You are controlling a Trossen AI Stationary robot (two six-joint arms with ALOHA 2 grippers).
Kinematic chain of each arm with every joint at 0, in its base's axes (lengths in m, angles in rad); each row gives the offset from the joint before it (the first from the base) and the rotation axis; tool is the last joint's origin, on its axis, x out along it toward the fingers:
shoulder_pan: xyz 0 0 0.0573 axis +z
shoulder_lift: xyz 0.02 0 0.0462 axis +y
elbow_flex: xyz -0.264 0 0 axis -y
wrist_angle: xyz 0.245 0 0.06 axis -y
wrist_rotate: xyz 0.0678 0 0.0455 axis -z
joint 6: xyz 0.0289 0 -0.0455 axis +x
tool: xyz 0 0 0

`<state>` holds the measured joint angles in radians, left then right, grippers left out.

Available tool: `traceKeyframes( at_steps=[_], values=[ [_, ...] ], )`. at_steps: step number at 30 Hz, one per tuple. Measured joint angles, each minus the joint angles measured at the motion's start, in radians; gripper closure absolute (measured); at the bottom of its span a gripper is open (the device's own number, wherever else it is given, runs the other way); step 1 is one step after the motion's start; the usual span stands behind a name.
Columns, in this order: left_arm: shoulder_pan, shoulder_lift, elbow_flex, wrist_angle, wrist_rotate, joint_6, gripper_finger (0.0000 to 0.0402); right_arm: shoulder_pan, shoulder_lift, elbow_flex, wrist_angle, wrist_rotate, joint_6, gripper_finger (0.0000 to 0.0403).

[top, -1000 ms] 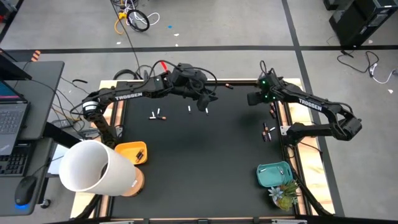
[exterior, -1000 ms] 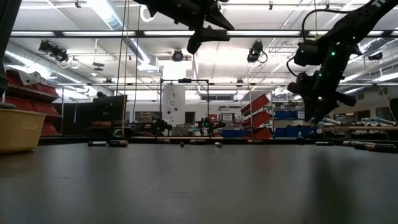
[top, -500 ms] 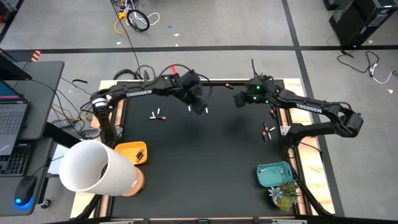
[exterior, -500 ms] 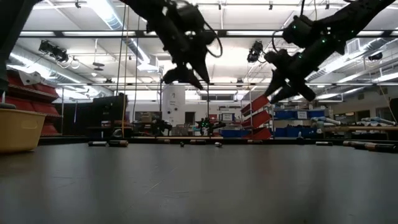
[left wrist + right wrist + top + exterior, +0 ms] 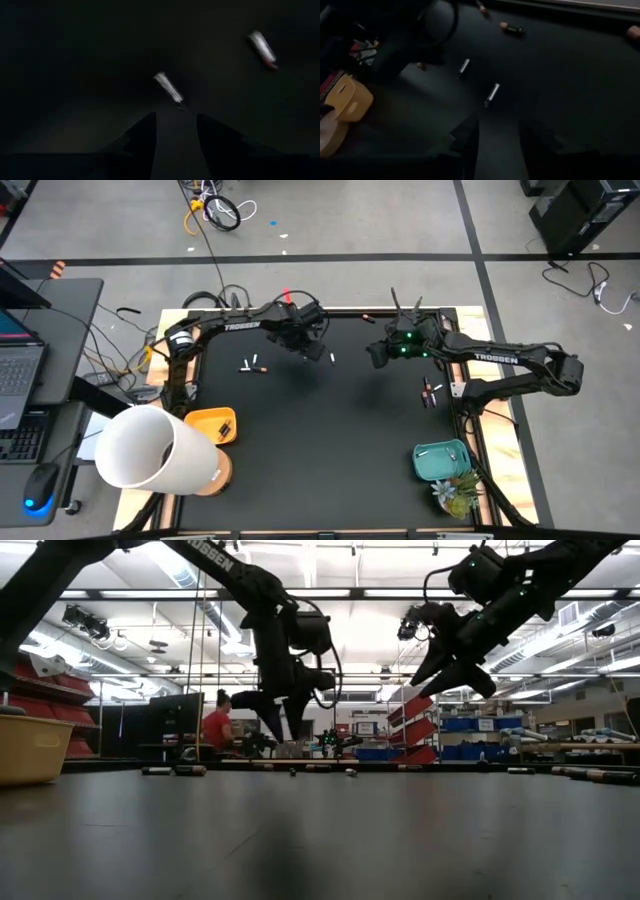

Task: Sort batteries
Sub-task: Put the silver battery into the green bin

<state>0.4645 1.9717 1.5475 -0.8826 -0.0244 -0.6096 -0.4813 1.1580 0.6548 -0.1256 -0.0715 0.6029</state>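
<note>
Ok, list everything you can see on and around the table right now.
mat: one, black, covering the table
white batteries: two, silvery, under the left gripper
battery pair: one white, one dark, left part of the mat
dark batteries: a few, right mat edge
yellow bin: one, left edge
teal bin: one, right edge
white tub: one, beside the yellow bin
person: one, red top, background
left gripper: open, above the white batteries
right gripper: open, raised, centre-right

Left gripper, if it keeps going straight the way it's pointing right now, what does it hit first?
Most likely the white battery lying just ahead of the open left gripper on the black mat. A second white battery lies off to the side of that line. Depth is hard to judge.
</note>
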Motion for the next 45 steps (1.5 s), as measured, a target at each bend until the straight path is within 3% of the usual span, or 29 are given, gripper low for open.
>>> traceKeyframes(
  at_steps=[17,36,40,45],
  values=[
    [0.004,0.072,0.001,0.128,-0.005,-0.217,0.0243,0.002,0.000,0.000,0.078,-0.055,-0.068,0.0278],
    [-0.009,0.151,0.004,0.073,0.017,-0.172,0.0244,0.000,-0.001,0.000,0.088,-0.096,-0.080,0.0278],
    [-0.008,0.152,0.005,0.054,0.018,-0.090,0.0277,0.000,-0.001,0.000,0.088,-0.107,-0.079,0.0278],
    [-0.008,0.152,0.005,0.033,0.034,0.002,0.0374,0.000,-0.001,0.000,0.089,-0.107,-0.081,0.0278]
  ],
)
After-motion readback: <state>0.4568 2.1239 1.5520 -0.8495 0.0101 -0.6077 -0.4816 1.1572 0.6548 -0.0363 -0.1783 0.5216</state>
